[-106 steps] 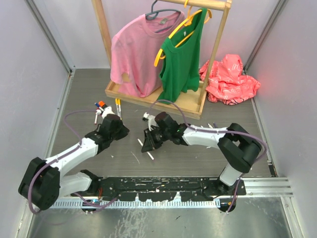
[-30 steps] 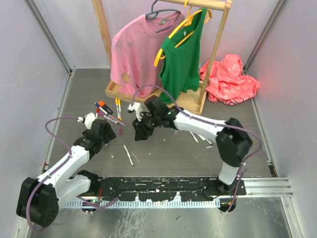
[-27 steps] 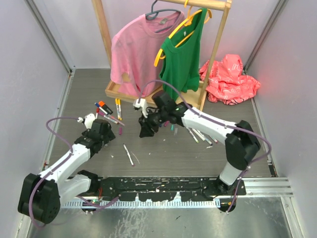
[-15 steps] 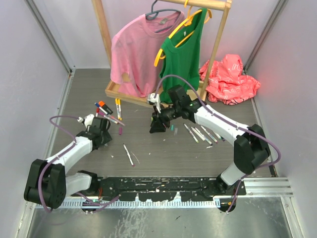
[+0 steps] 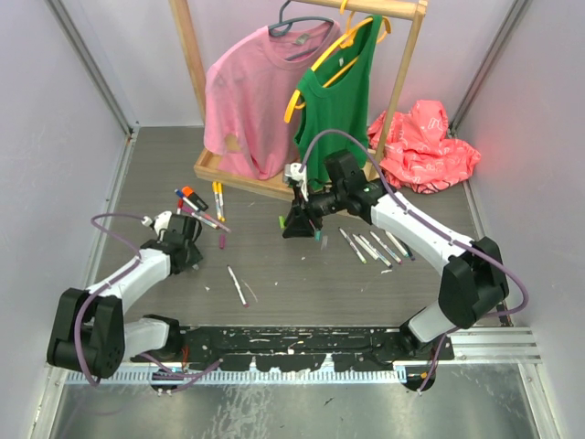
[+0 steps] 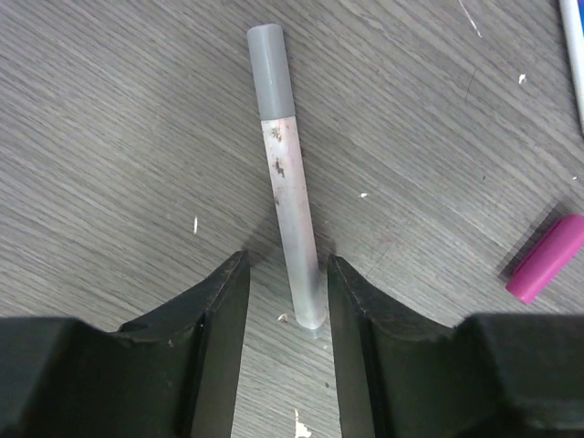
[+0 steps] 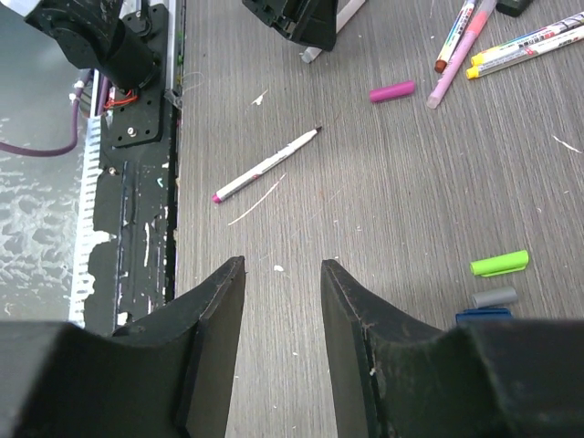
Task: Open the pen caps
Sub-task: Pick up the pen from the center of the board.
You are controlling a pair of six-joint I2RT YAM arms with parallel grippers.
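Nearest, in the left wrist view: left pincer [image 6: 287,262] half spread, astride the bare end of a white marker barrel [image 6: 292,210] flat on the grey worktop [image 6: 109,137]; one finger just beside the barrel, a sliver of worktop visible before the other, hence not yet pinching. At the barrel's far end, a grey pen cap [image 6: 270,73], seated. Off to one side and apart, a loose pink cap [image 6: 547,258]. Farther out, in the overhead view, a cluster of capped markers [image 5: 189,194] beyond the left pincer. Toward the middle, right pincer [image 7: 282,265] spread with nothing between the fingers, raised over the worktop; near it a green cap [image 7: 499,264], a second grey cap [image 7: 495,297] and a blue cap [image 7: 484,316], all loose, and an uncapped pen [image 7: 266,165] well apart from them. Farthest, a wooden clothes rack [image 5: 188,64] with pink and green tops. Handling, by judgement: caps light, stiff and smooth-walled, probably slippery, held on by friction alone; barrel thin and prone to roll. Best taken with one pincer across the barrel close below the seam and the other across the cap's middle, then pulled straight along the axis; any sideways pull likely to bend the marker or flick it away.
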